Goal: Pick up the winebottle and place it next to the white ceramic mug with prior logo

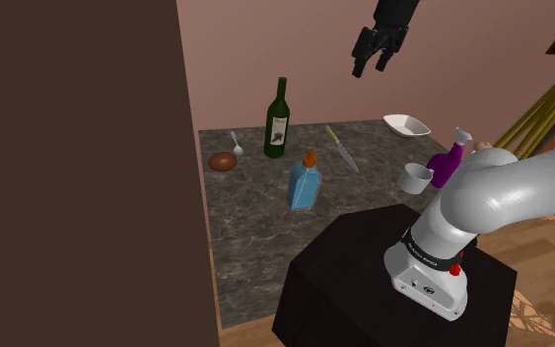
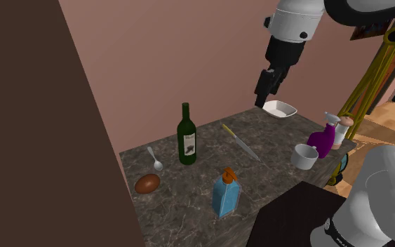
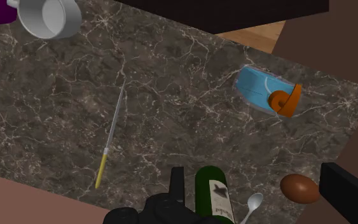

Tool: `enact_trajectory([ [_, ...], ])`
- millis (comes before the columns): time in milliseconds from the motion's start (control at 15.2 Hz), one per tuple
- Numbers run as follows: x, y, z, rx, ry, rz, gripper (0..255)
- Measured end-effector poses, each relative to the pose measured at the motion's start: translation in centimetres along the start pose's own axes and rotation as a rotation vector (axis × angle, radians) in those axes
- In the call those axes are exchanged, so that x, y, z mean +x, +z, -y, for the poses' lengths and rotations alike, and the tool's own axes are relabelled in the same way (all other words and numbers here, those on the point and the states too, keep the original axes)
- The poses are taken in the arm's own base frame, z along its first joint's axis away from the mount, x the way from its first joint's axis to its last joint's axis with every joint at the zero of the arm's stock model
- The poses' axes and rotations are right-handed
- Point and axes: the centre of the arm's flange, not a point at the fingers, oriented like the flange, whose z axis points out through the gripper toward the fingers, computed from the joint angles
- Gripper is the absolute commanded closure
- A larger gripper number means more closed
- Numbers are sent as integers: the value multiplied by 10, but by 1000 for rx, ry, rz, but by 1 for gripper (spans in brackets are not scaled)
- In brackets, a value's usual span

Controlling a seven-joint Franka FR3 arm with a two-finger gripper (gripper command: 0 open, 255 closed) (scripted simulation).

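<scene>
Up in the air against the pink wall: tool (image 1: 372, 67), fingers spread wide, gripping nothing. Well above the tabletop (image 1: 265, 237), with open space beneath.

Upright on the far part of the tabletop, close to the wall: green bottle (image 1: 277, 120) with a pale label, untouched. In the shoulder view, lower than the tool and off to its left. In the wrist view, seen from above near one black finger (image 3: 177, 181), free of both fingers.

Just beside the bottle, on the shoulder view's left: spoon (image 1: 236, 143) and a brown oval lump (image 1: 224, 161), close together. On the other side: knife (image 1: 342, 148) with a yellow handle, flat on the stone, between the bottle and a white dish (image 1: 406, 125) near the far right corner.

Nearer the stand: blue flask (image 1: 305, 184) with an orange cap, upright, roughly mid-tabletop, apart from the rest.

By the tabletop's right edge in the shoulder view: white mug (image 1: 418, 177), upright, mouth up, right beside a purple sprayer (image 1: 448, 166); cannot tell whether touching. No logo to be made out on the mug. Well apart from the bottle, with the knife and the flask between.

At the shoulder view's left: a tall dark brown panel (image 1: 78, 168) along the tabletop's edge.
</scene>
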Motion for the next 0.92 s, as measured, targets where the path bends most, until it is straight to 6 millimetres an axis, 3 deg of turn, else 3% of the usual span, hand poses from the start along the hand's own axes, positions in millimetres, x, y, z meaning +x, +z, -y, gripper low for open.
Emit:
enact_trajectory([
  [198, 15, 7, 1, 1, 11, 1, 0],
  [924, 141, 72, 9, 13, 109, 12, 0],
])
